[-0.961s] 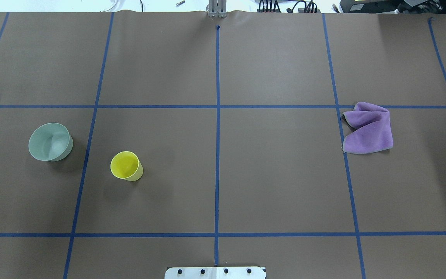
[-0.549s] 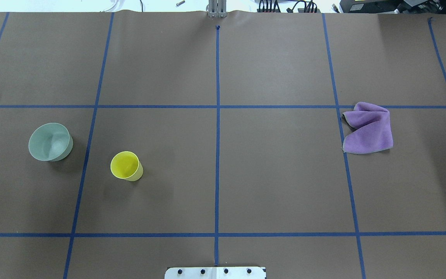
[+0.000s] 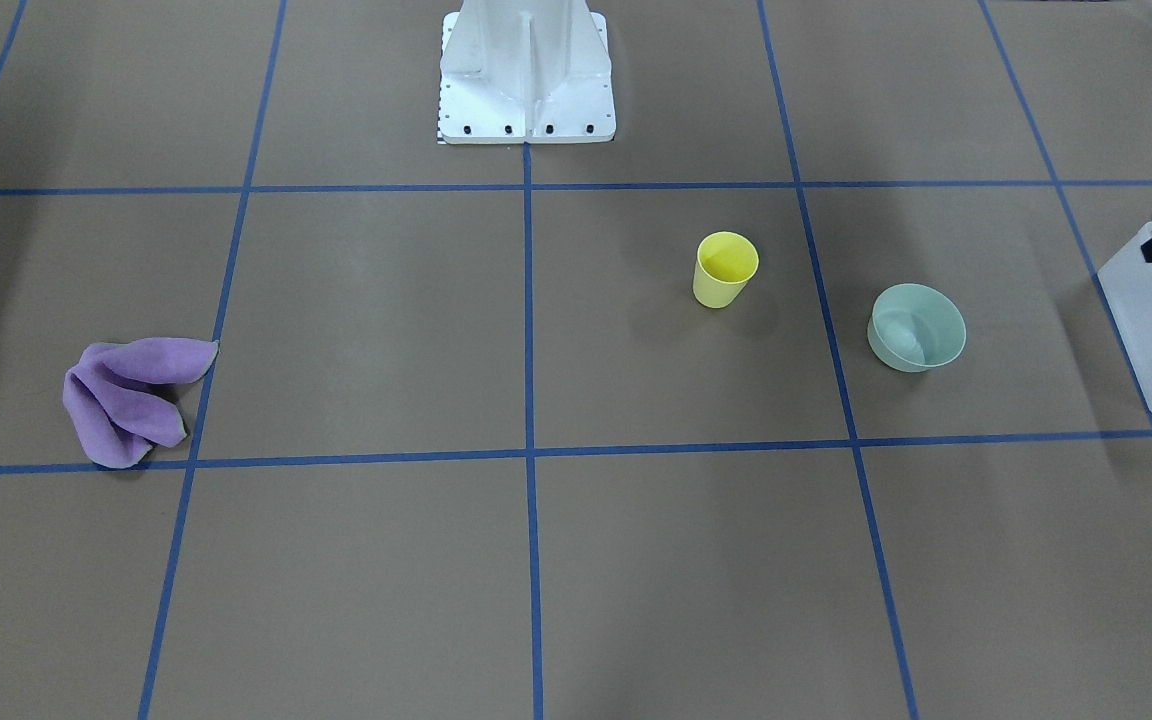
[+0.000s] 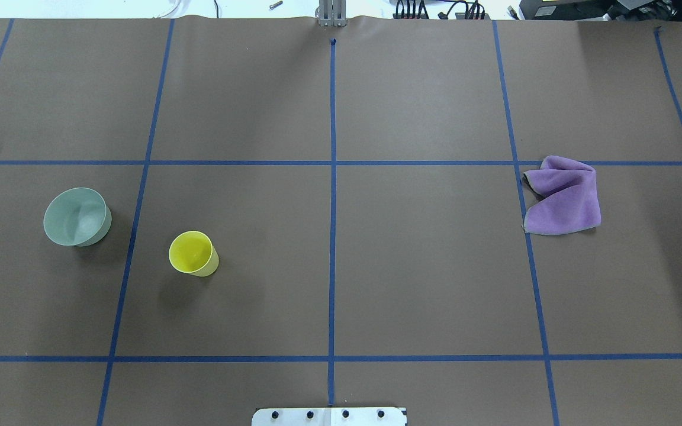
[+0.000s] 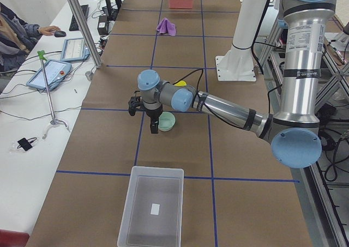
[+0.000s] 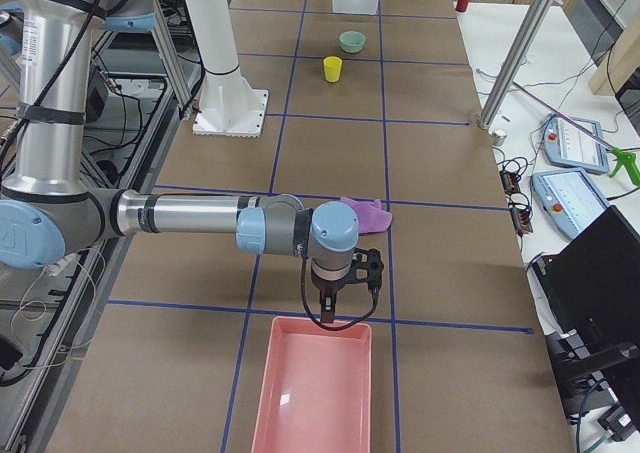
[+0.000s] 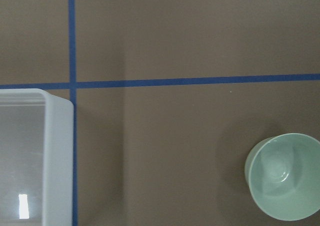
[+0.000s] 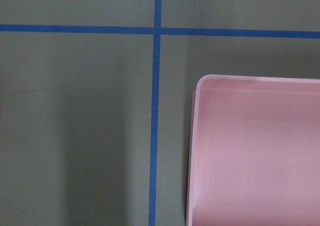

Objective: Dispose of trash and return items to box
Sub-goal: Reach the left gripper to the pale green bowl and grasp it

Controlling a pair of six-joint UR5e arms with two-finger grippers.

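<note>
The bowl [image 4: 76,216] stands upright on the desk [image 4: 424,284] at 9 o'clock in the overhead view, open side up. The cup [image 4: 193,253] is near it at 4 o'clock, and the cloth [image 4: 563,195] lies crumpled well apart at 3 o'clock. In the front-facing view the box [image 3: 1151,320] sits at 3 o'clock from the bowl, cut by the frame edge. The left gripper [image 5: 154,130] hangs pointing down over the desk between box and bowl; its wrist view shows the box at 8 o'clock and the bowl at 4 o'clock. I cannot tell how far its jaws are apart. The right gripper [image 6: 327,311] hangs near the far rim of a pink tray [image 6: 315,388], with the cloth just beyond it; its opening cannot be told either.
</note>
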